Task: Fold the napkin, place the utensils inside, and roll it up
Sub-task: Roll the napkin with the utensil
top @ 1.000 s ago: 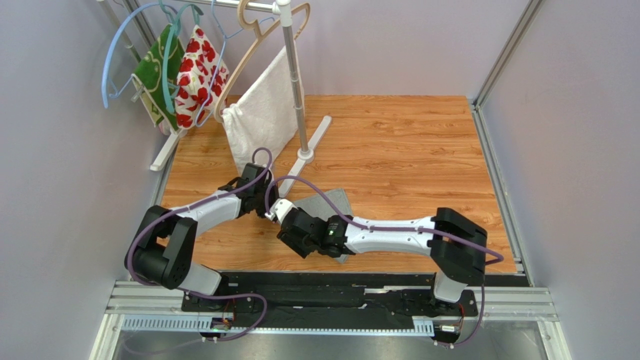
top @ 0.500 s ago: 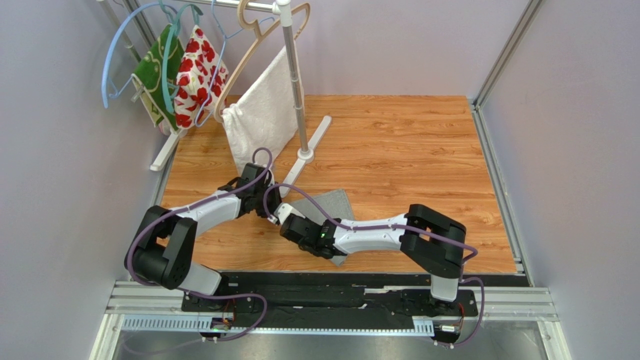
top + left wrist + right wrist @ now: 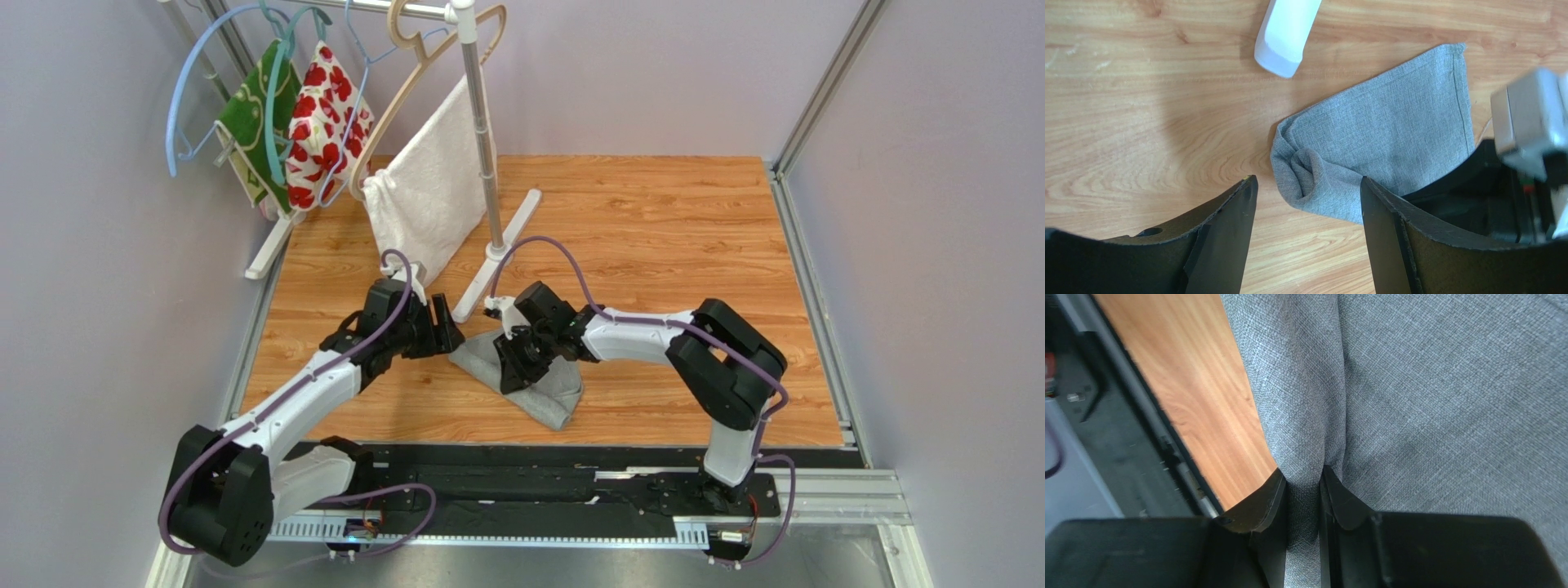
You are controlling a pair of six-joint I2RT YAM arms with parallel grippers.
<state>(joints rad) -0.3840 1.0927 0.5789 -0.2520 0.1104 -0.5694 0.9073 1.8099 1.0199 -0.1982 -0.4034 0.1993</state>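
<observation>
So the napkin (image 3: 546, 390) is lying bunched up on the table (image 3: 687, 233), just on the near side of the clothes rack's white foot (image 3: 497, 251). From the left wrist view it's sitting close to the foot's tip but not touching it. One end is curling into a twisted little wad and the rest is lying flatter. The right gripper (image 3: 1303, 493) is sitting down on the cloth, pinching a raised fold of it, with grey fabric squeezed right between its fingers (image 3: 1266, 505). The left gripper (image 3: 1308, 182) is hovering just near-left of that foot's tip, fingers spread wide above the curled end. A white towel (image 3: 423, 184) is hanging behind the foot.
</observation>
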